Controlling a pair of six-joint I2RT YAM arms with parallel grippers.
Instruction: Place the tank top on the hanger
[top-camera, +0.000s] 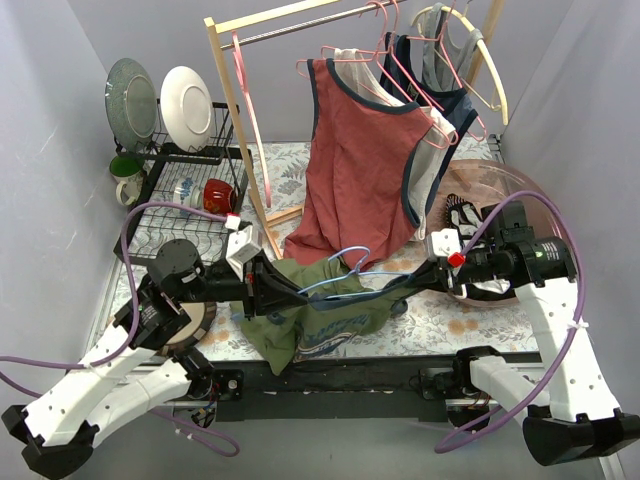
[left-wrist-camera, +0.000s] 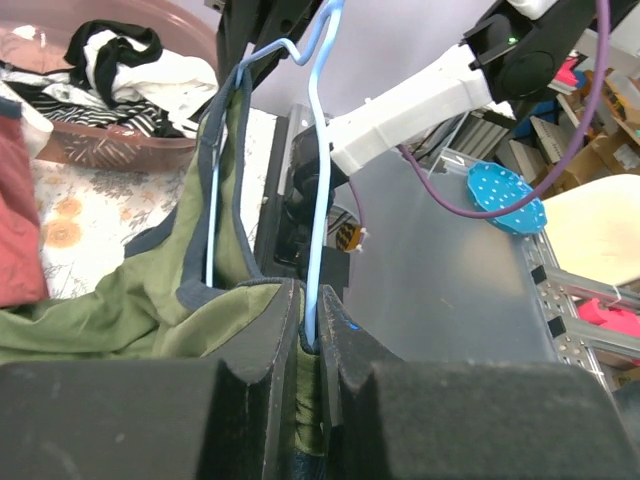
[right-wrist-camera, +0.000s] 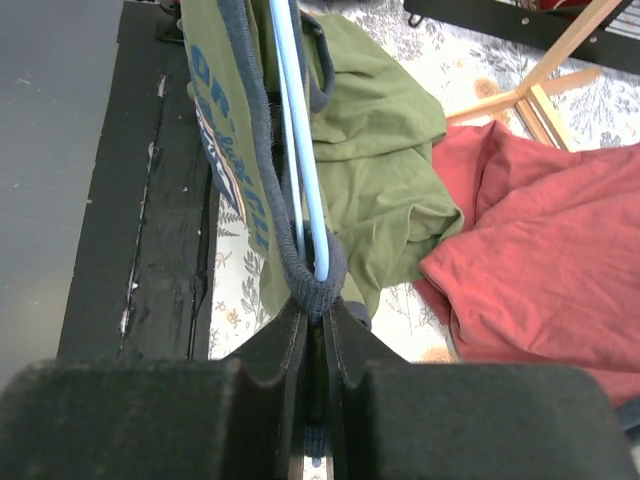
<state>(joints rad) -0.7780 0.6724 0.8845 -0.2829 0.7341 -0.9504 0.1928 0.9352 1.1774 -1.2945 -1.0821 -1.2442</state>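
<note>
The olive-green tank top (top-camera: 310, 318) lies bunched at the table's near edge, held up between my two grippers. The light-blue wire hanger (top-camera: 350, 272) runs through it, hook up. My left gripper (top-camera: 268, 287) is shut on the hanger wire and a fold of olive cloth; in the left wrist view the gripper (left-wrist-camera: 312, 338) pinches the hanger (left-wrist-camera: 318, 150) beside the tank top (left-wrist-camera: 150, 310). My right gripper (top-camera: 408, 284) is shut on the navy strap trim; in the right wrist view the gripper (right-wrist-camera: 318, 302) holds the trim looped round the hanger's (right-wrist-camera: 300, 150) end, with the tank top (right-wrist-camera: 385, 170) beyond.
A rust-red tank top (top-camera: 360, 165) hangs from a wooden rack (top-camera: 235, 110) with pink hangers (top-camera: 395, 60) and drapes onto the table just behind. A pink basin (top-camera: 500, 190) of clothes stands at right. A dish rack (top-camera: 185, 175) with plates is at back left.
</note>
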